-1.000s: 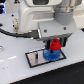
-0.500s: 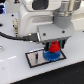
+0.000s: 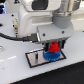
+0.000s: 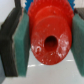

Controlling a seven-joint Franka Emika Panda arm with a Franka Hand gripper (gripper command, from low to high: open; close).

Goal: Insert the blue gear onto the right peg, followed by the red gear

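In the exterior view my gripper (image 3: 52, 47) is shut on the red gear (image 3: 52, 48), held just above the blue gear (image 3: 52, 55). The blue gear lies flat on the pale black-framed plate (image 3: 35, 59), toward the exterior view's right end of it. The right peg is hidden under the gears. In the wrist view the red gear (image 4: 48, 37) fills the frame between the two teal finger pads (image 4: 22, 42), its centre hole facing the camera. A sliver of blue shows behind it.
The white arm body (image 3: 35, 17) and a black cable (image 3: 12, 37) hang over the plate's far side. The plate sits on a white table (image 3: 15, 70).
The gripper with the red gear has come down a little toward the blue gear on the plate.
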